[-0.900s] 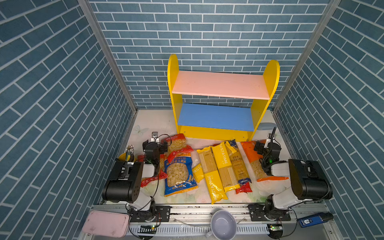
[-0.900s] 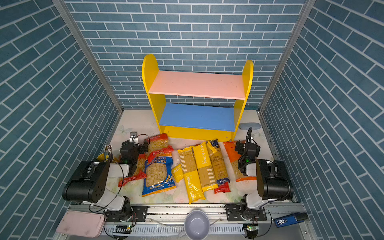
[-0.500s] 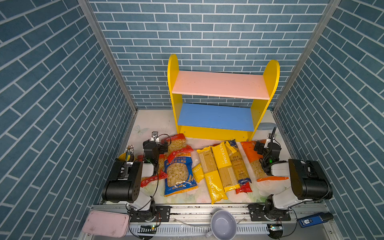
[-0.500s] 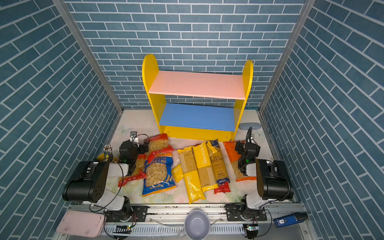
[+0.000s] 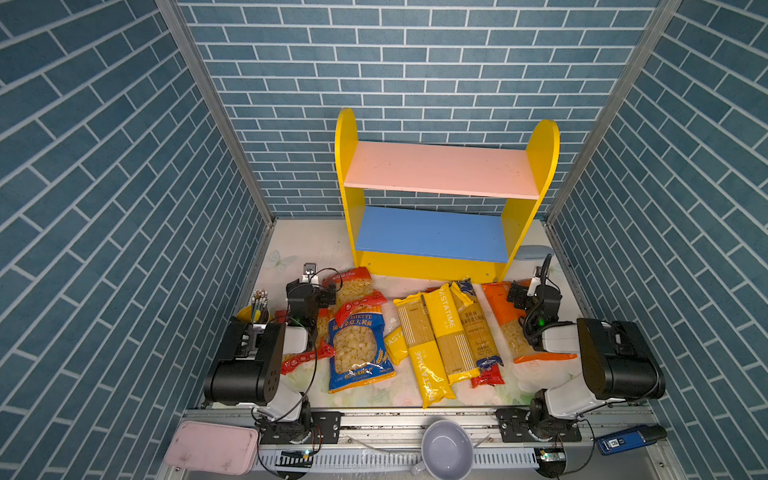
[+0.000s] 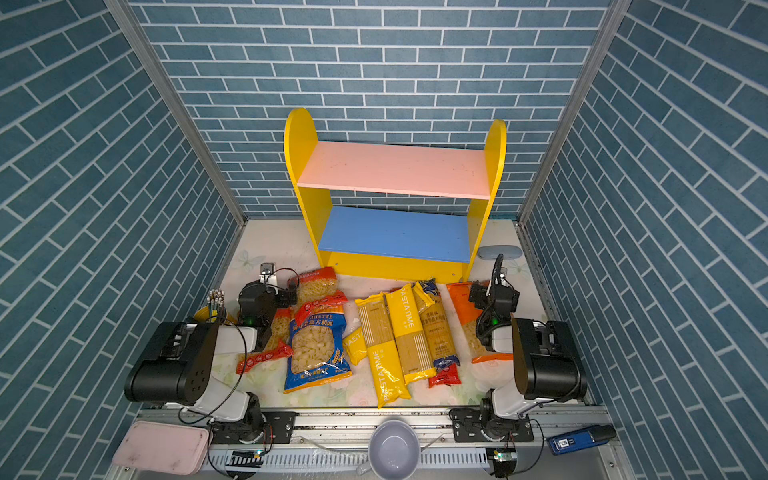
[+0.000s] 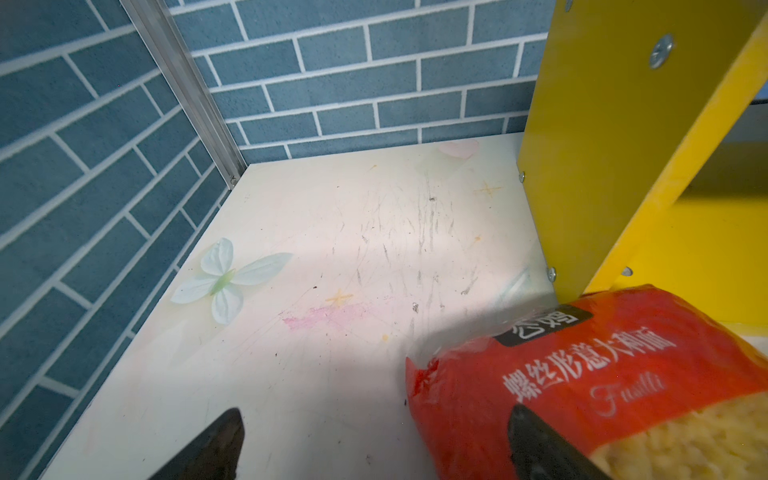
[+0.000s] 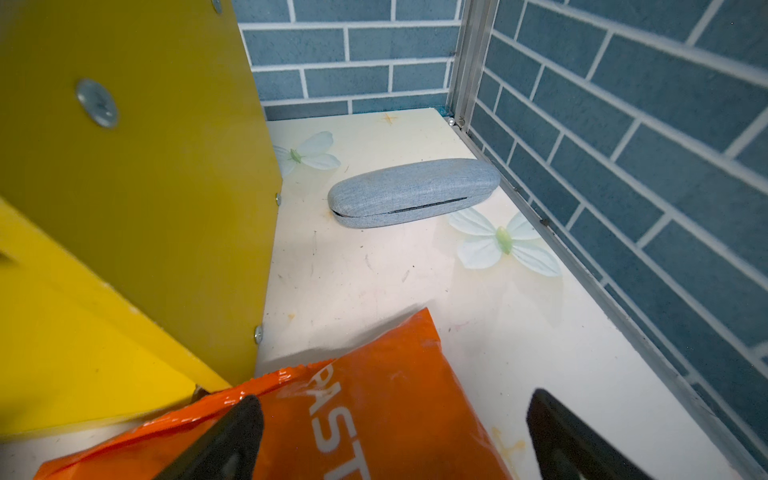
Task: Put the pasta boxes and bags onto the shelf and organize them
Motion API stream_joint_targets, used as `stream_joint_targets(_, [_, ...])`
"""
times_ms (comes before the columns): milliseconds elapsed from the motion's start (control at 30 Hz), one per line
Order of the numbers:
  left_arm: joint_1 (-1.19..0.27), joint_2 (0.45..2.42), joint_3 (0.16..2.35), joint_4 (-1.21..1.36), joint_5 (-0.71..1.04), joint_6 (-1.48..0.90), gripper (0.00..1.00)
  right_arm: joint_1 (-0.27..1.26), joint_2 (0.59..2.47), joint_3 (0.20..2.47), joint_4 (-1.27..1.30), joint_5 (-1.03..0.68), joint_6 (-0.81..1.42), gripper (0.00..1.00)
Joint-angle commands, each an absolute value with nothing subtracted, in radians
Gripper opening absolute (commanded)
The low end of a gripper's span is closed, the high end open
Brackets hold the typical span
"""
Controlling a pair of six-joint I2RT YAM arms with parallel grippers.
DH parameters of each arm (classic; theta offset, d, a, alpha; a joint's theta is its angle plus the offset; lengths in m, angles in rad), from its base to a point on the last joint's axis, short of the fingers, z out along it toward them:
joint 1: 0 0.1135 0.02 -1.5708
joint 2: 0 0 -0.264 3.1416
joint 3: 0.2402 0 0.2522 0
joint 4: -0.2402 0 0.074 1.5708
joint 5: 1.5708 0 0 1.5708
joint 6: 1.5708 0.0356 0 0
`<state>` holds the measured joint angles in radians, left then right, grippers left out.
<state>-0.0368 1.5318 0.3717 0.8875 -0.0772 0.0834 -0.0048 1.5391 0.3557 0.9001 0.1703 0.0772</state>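
While the shelf (image 5: 440,170) stands at 12 o'clock on the table (image 5: 299,249), the pasta bags all lie flat on the table at the shelf's 6 o'clock side. The left tool (image 7: 374,436) has its fingers spread wide and isn't pinching anything. The red fusilli bag (image 7: 602,386) sits under just one finger, and in both top views it's at roughly 3 o'clock from that tool, right by the shelf's yellow side. The right tool (image 8: 395,432) is spread wide too, over the 12 o'clock end of the orange bag (image 8: 374,395), one finger above the bag and one above bare table. Can't tell if either tool actually touches plastic. The blue bag (image 5: 357,349) and long yellow packs (image 5: 440,328) lie between the two tools.
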Motion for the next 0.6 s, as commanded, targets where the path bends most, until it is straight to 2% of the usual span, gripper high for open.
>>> stream_joint_targets(0, [-0.034, 1.533, 0.385, 0.876, -0.063, 0.081, 1.0, -0.008, 1.543, 0.378, 0.899, 0.142, 0.051, 0.99])
stream_joint_targets(300, [-0.031, 1.533, 0.384, 0.877, -0.067, 0.077, 1.0, -0.015, 1.541, 0.38, 0.893, 0.132, 0.055, 0.99])
stream_joint_targets(400, [0.006, 1.531, 0.373, 0.896, 0.002, 0.052, 1.0, -0.017, 1.54, 0.379, 0.894, 0.153, 0.07, 0.99])
stream_joint_targets(500, [0.003, 1.523, 0.347, 0.938, -0.054, 0.031, 1.0, -0.019, 1.526, 0.378, 0.896, 0.199, 0.082, 0.99])
stream_joint_targets(567, [-0.01, 1.479, 0.32, 0.953, -0.104, 0.032, 1.0, -0.017, 1.461, 0.395, 0.807, 0.196, 0.076, 0.99])
